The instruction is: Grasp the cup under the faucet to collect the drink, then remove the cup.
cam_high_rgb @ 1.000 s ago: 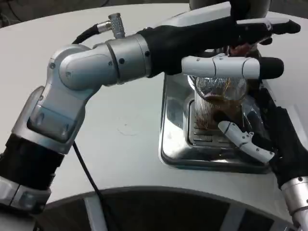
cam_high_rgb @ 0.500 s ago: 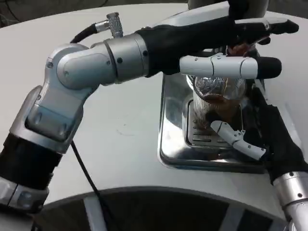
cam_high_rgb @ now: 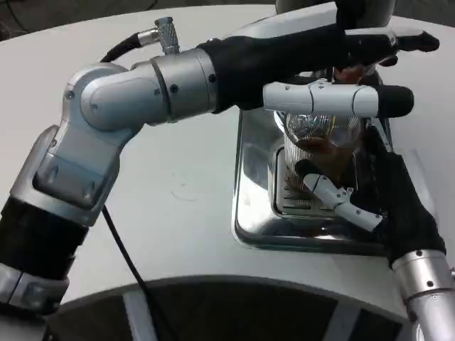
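Brown drink sits in the clear plastic cup at two o'clock, my open right hand closes in on it, my left hand presses the tap above; next I judge release, then withdraw.

The left forearm shows brushed silver housings with small dark screws; a black cable plugs into a knurled metal connector; the left hand and right hand show black coverings with white finger segments.
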